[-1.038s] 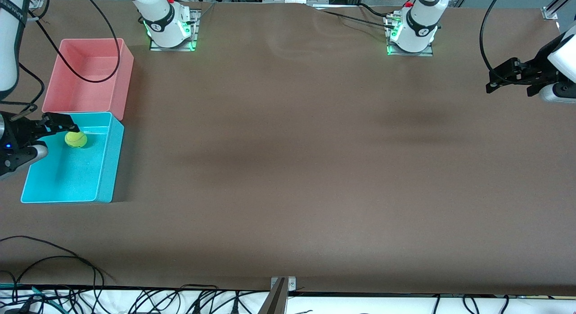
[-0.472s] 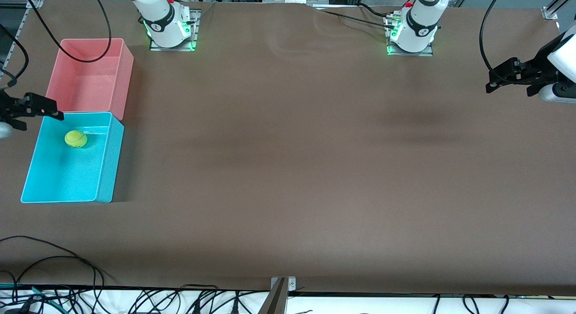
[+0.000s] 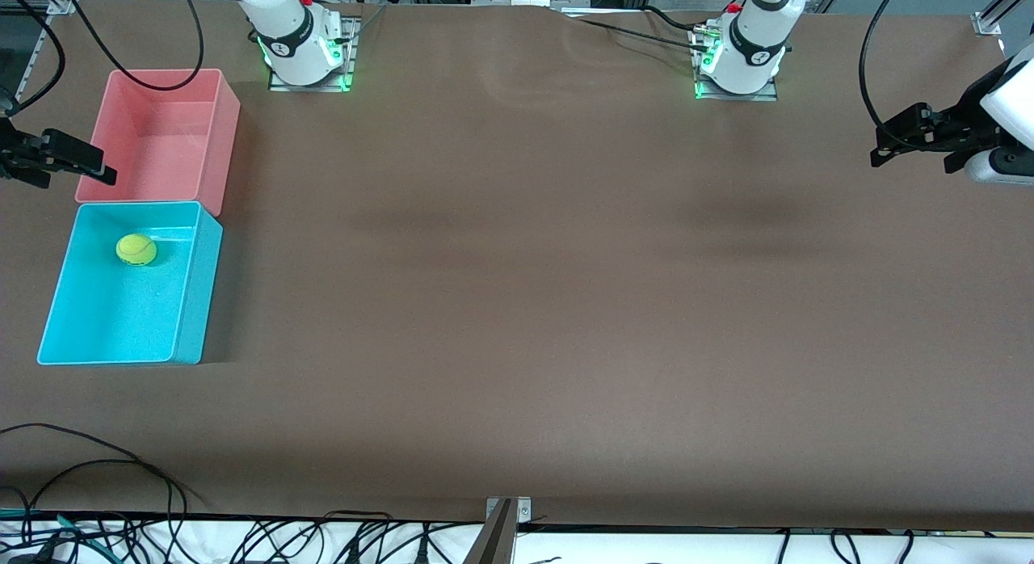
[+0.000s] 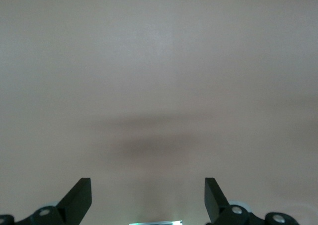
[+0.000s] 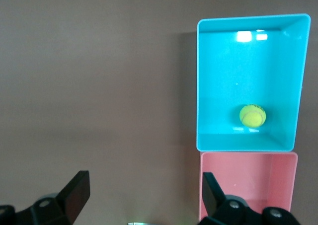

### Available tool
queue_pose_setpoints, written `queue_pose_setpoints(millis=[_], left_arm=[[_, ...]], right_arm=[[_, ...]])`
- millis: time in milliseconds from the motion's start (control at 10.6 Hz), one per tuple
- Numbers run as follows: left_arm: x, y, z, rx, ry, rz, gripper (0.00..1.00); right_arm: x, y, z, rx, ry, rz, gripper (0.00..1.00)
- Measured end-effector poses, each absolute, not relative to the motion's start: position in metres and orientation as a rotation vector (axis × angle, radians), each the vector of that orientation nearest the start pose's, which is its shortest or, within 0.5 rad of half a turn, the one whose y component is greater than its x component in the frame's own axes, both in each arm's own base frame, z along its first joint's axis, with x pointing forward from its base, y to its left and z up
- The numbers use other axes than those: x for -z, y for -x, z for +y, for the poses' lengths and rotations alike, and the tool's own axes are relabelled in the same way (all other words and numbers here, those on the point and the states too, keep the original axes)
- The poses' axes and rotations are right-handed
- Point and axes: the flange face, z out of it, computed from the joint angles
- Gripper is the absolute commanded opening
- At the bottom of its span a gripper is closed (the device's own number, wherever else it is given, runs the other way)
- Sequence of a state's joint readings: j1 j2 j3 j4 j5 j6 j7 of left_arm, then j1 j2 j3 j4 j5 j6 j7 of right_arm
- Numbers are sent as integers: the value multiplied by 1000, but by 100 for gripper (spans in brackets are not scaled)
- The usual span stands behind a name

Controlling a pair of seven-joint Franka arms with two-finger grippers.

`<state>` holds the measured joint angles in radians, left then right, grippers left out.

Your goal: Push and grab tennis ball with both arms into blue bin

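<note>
Right pincer (image 3: 101, 174): fingers apart, empty, over the pink bin (image 3: 161, 136) edge.
Tennis ball (image 3: 136, 250): at rest in blue bin (image 3: 194, 289); placement looks complete, so retreat should stay high.
Left pincer (image 3: 880, 153): apart, waiting over the bench (image 3: 525, 305).

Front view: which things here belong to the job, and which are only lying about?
Job: tennis ball, lying in the blue bin; right gripper, open, beside the pink bin; left gripper, open, waiting at its table end.
Lying about: pink bin; cables.
</note>
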<state>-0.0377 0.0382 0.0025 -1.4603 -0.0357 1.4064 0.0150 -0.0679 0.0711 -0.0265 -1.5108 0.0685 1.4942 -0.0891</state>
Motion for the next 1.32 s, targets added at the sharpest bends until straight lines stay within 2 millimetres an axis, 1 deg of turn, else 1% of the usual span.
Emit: queue_pose_setpoints(millis=[94,378,566,850,1322], left_arm=[[-641,-549,-26,-146,3171,93,100],[-642,-549,-27,-142,3171,97,100],[-643,-549,-28,-141,3171,99,100],[-643,-548,-31,-140,3171,108,100],[-643,-549,-29,-140,3171,103,100]], right_arm=[[-609,-563,-43,-128,3072,60,100],[-609,-558,-51,-136,3092,109,100],[-611,-553,-50,-137,3093,106,100],[-612,-550,-41,-140,3108,78,100],[-621,-545,-46,-109,3121,91,100]])
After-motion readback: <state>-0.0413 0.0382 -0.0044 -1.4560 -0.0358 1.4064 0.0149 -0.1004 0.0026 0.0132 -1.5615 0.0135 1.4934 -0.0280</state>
